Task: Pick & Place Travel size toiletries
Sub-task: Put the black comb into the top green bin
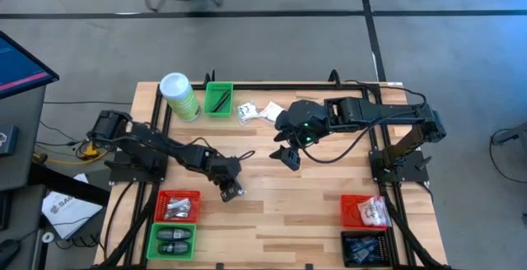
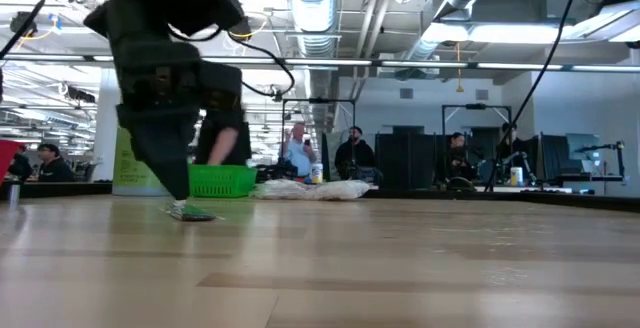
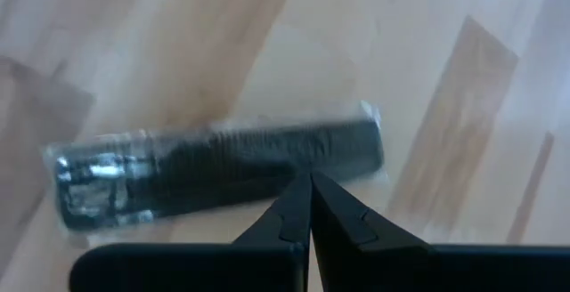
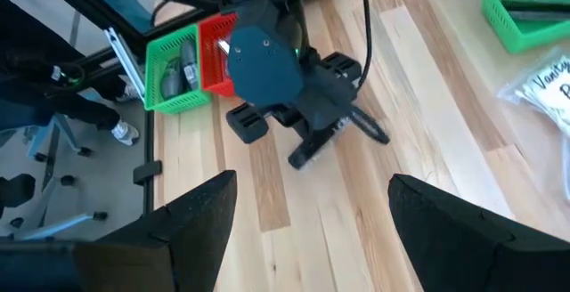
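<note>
In the high view, the left gripper [image 1: 233,192] sat left of centre, low over the table [image 1: 288,212], just right of the red bin [image 1: 178,206]. Its fingers [image 3: 307,207] were clenched together, grasping nothing, with their tips at the edge of a flat dark packet [image 3: 218,172] lying on the wood. At centre, the right gripper [image 1: 288,156] hovered released, jaws spread wide. White sachets [image 1: 255,112] lay at upper centre beside a green bin [image 1: 219,99].

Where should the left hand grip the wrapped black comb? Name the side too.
Mid-length, across its narrow width, from straight above: the comb lies flat, long and slim. The left hand, shut over it, would need opening first.
</note>
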Controlling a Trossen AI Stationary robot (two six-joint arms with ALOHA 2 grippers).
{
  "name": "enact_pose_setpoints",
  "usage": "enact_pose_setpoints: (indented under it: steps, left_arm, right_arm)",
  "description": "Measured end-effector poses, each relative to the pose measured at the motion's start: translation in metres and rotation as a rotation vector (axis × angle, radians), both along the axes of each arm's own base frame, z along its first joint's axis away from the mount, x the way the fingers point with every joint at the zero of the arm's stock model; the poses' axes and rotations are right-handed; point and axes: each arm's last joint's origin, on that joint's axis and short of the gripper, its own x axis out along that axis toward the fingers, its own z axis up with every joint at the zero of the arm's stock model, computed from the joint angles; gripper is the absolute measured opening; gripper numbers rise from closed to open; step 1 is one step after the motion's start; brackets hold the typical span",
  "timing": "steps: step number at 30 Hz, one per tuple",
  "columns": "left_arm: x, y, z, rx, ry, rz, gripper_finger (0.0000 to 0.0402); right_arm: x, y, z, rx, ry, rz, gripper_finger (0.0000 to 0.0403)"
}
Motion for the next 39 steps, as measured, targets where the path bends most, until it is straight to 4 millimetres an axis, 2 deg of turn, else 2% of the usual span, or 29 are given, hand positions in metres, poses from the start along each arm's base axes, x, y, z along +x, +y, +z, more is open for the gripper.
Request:
enact_pose_setpoints:
  steps: [10, 15, 19, 22, 26, 29, 34, 39]
  left_arm:
    - [0.025, -0.003, -0.022, -0.069, -0.111, 0.042, 0.0]
    - [0.033, -0.002, -0.025, -0.101, -0.168, 0.071, 0.0]
    - [0.039, 0.006, -0.021, -0.105, -0.199, 0.102, 0.0]
    - [0.05, 0.009, -0.01, -0.101, -0.255, 0.096, 0.0]
    - [0.059, 0.007, 0.008, -0.093, -0.323, 0.064, 0.0]
    - [0.055, 0.006, 0.016, -0.081, -0.319, 0.053, 0.0]
    - [0.036, 0.005, 0.021, -0.014, -0.189, 0.018, 0.0]
    - [0.016, 0.002, 0.025, 0.018, -0.11, -0.017, 0.0]
  right_arm:
    - [-0.003, 0.0, 0.002, 0.019, 0.008, -0.018, 0.0283]
    - [-0.003, 0.002, 0.002, 0.016, 0.002, -0.029, 0.0283]
    - [-0.003, 0.008, 0.002, -0.033, -0.012, -0.089, 0.0283]
    - [-0.002, 0.013, 0.003, -0.052, -0.032, -0.11, 0.0282]
    - [-0.005, 0.022, 0.003, -0.028, -0.145, -0.1, 0.0281]
    - [-0.013, 0.028, -0.005, 0.011, -0.214, -0.099, 0.0281]
    - [-0.026, 0.032, -0.026, 0.076, -0.296, -0.127, 0.0281]
    - [-0.028, 0.032, -0.048, 0.105, -0.256, -0.151, 0.0281]
